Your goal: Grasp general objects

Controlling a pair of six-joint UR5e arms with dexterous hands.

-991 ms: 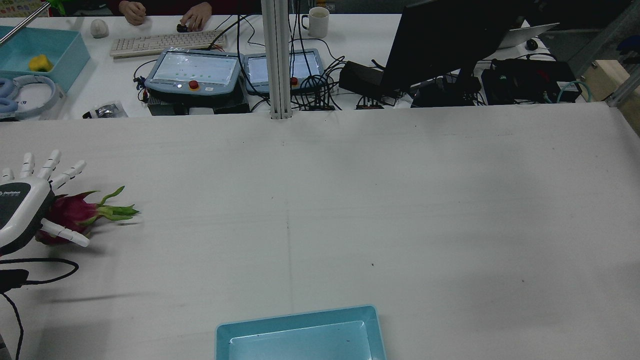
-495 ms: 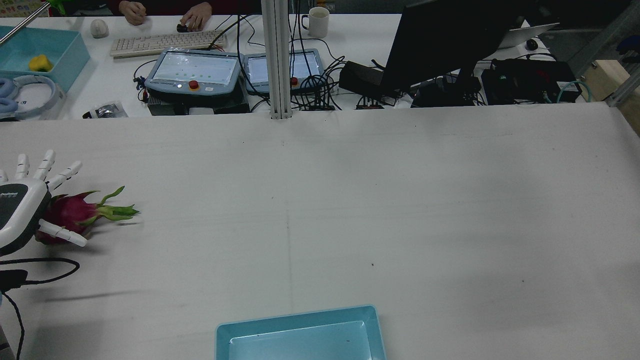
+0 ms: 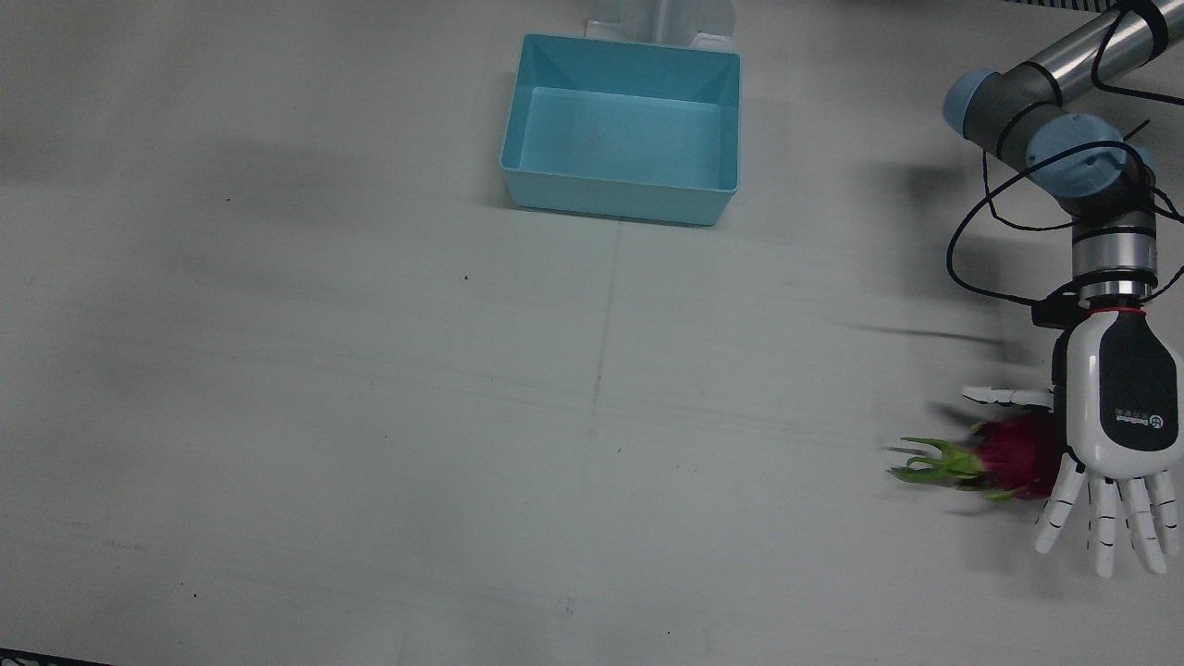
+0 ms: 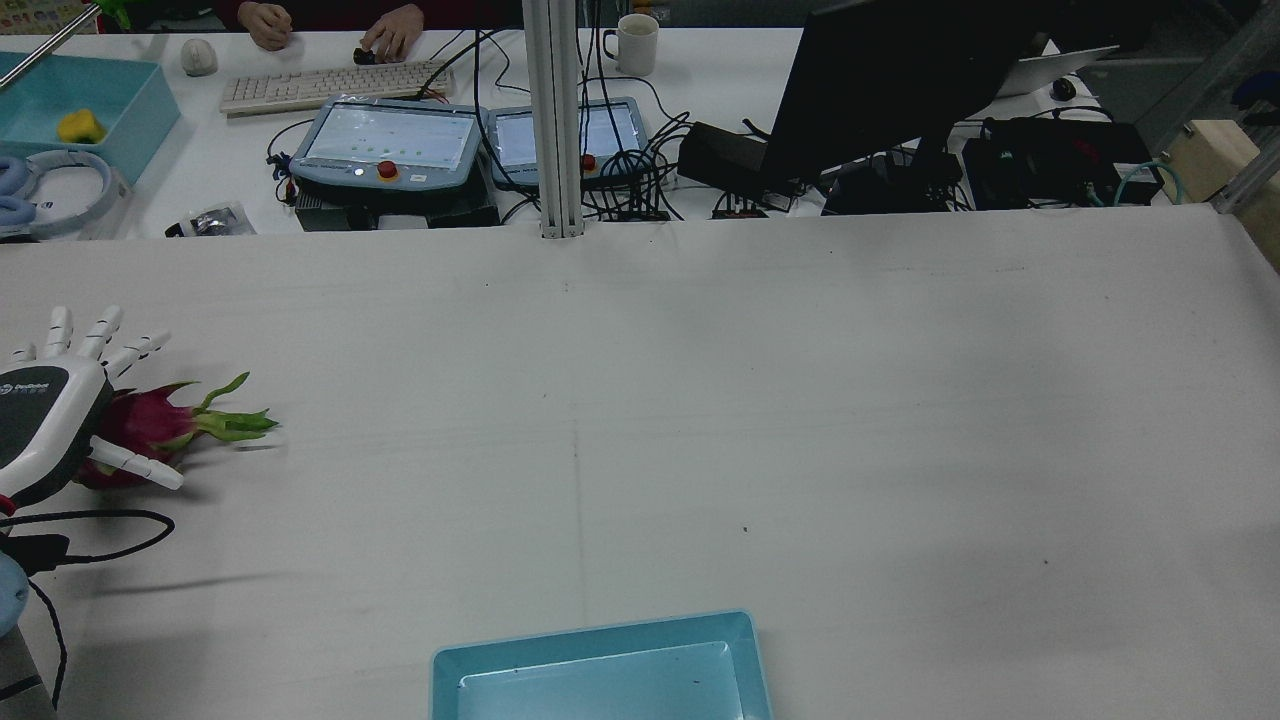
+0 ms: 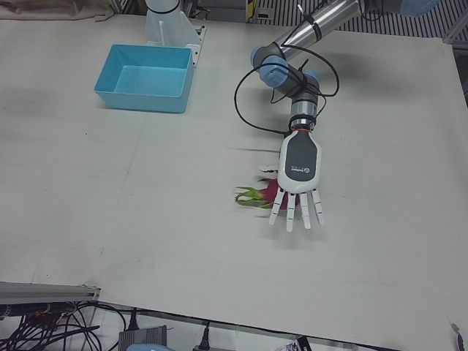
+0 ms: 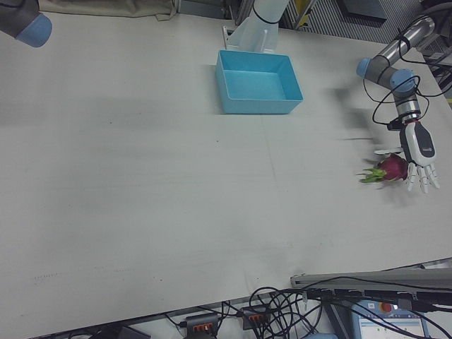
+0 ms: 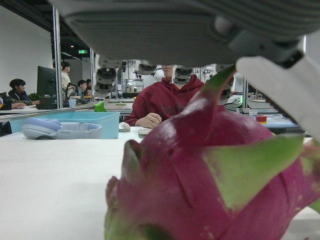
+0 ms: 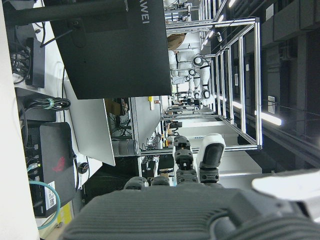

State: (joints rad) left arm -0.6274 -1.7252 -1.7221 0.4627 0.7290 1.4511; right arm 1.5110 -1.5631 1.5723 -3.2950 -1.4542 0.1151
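A magenta dragon fruit (image 3: 1004, 458) with green leafy tips lies on the white table near my left side. It also shows as the dragon fruit (image 4: 150, 425) in the rear view, and the dragon fruit (image 7: 210, 180) fills the left hand view. My left hand (image 3: 1119, 435) hovers palm down just over it, open, with its fingers (image 3: 1105, 523) spread past the fruit and the thumb on the near side. From behind, the left hand (image 4: 45, 420) covers part of the fruit. My right hand (image 8: 195, 200) appears only in its own view, fingers extended, holding nothing.
A light blue bin (image 3: 629, 125) stands at the table's robot-side edge, centred between the arms. The left arm's black cable (image 4: 100, 530) loops beside the hand. Beyond the far edge a desk (image 4: 700, 60) carries teach pendants, a monitor and cables, with a person's hands at a keyboard.
My left hand shifted slightly and tipped further down over the dragon fruit, its fingers looking shorter from behind. The fruit has not moved.
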